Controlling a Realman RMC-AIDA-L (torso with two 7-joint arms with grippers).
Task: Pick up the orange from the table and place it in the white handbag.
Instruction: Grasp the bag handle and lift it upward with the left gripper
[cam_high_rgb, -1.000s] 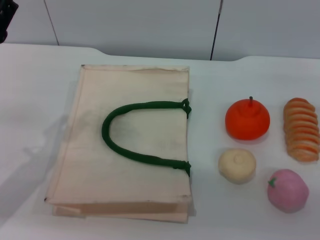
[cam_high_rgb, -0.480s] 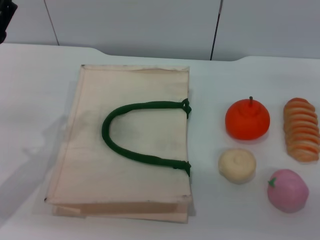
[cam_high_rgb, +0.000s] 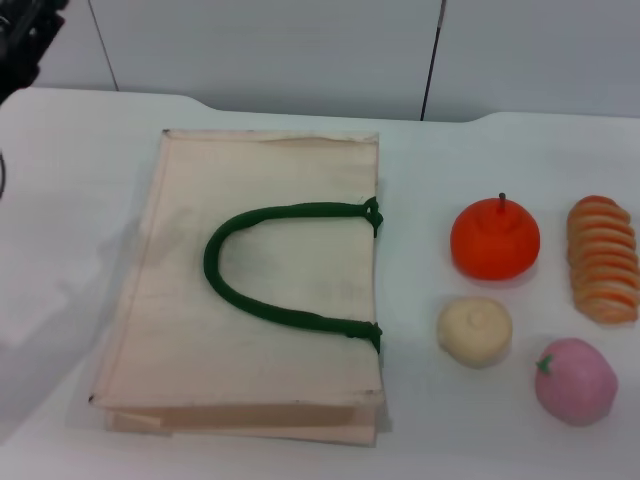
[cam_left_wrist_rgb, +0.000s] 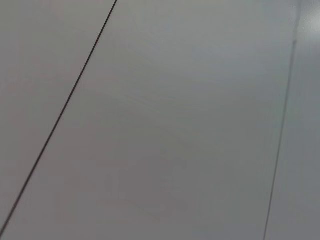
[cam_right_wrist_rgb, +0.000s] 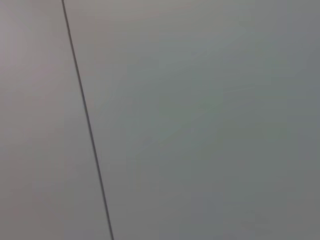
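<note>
The orange (cam_high_rgb: 494, 240), round with a short dark stem, rests on the white table (cam_high_rgb: 440, 160) to the right of the white handbag (cam_high_rgb: 260, 290). The handbag lies flat with its dark green rope handle (cam_high_rgb: 268, 272) looped across the top face. The dark end of my left arm, with its gripper (cam_high_rgb: 25, 38), shows at the far left corner, well away from the bag and fruit. My right gripper is out of view. Both wrist views show only grey wall panels with a dark seam.
Near the orange lie a cream round fruit (cam_high_rgb: 474, 331), a pink round fruit (cam_high_rgb: 575, 381) and a striped orange-and-cream oblong item (cam_high_rgb: 603, 259). A grey panelled wall (cam_high_rgb: 300, 50) stands behind the table's far edge.
The dark end of my left arm has come farther into view at the far left corner, and its shadow on the table's left side has shifted. Bag and fruits have not moved.
</note>
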